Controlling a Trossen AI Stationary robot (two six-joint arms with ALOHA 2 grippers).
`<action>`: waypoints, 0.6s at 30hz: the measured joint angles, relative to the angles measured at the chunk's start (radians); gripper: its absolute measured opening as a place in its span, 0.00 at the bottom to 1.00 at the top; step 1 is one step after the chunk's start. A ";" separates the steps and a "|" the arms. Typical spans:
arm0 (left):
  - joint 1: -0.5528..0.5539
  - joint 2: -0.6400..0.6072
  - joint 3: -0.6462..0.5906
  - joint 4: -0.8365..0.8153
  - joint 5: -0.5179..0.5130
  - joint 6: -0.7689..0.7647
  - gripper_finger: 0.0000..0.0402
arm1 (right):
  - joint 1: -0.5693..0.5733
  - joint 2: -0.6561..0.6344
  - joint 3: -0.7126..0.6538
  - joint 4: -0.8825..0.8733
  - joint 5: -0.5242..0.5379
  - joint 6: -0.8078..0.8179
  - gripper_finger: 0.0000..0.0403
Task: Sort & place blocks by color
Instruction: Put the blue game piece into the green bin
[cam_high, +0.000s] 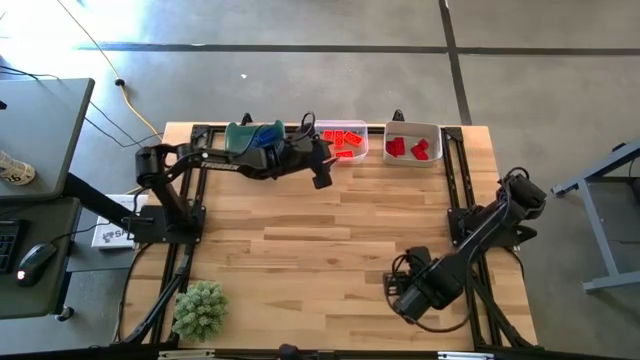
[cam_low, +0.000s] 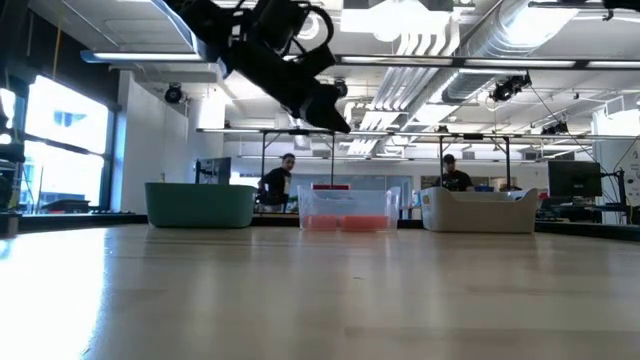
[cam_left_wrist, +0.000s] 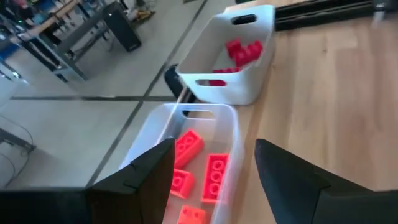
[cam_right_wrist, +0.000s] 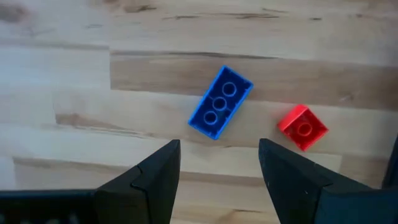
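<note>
My left gripper (cam_high: 321, 172) is open and empty, up in the air above the near end of the clear bin (cam_high: 342, 141). Several orange bricks (cam_left_wrist: 198, 169) lie in that bin. The white bin (cam_left_wrist: 227, 59) beside it holds red bricks (cam_left_wrist: 244, 51). The teal bin (cam_high: 254, 135) stands to the left of the clear one. My right gripper (cam_right_wrist: 219, 149) is open and empty near the table's front right, above a blue brick (cam_right_wrist: 221, 102) and a small red brick (cam_right_wrist: 303, 127). Both lie flat on the table, studs down. In the high view the right arm hides them.
The three bins stand in a row along the far edge, also seen in the low view as the teal bin (cam_low: 200, 205), clear bin (cam_low: 345, 210) and white bin (cam_low: 480, 210). A fuzzy green clump (cam_high: 200, 308) sits at the front left corner. People sit at desks beyond the table.
</note>
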 joint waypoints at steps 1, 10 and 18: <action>-0.009 -0.009 0.000 -0.013 -0.006 -0.003 0.52 | 0.008 0.000 0.000 0.001 0.006 0.027 0.51; -0.069 -0.063 0.000 -0.079 -0.054 -0.032 0.52 | 0.011 0.077 0.000 0.058 0.029 0.064 0.51; -0.109 -0.062 0.000 -0.114 -0.080 -0.047 0.52 | 0.012 0.137 0.000 0.077 -0.045 0.132 0.51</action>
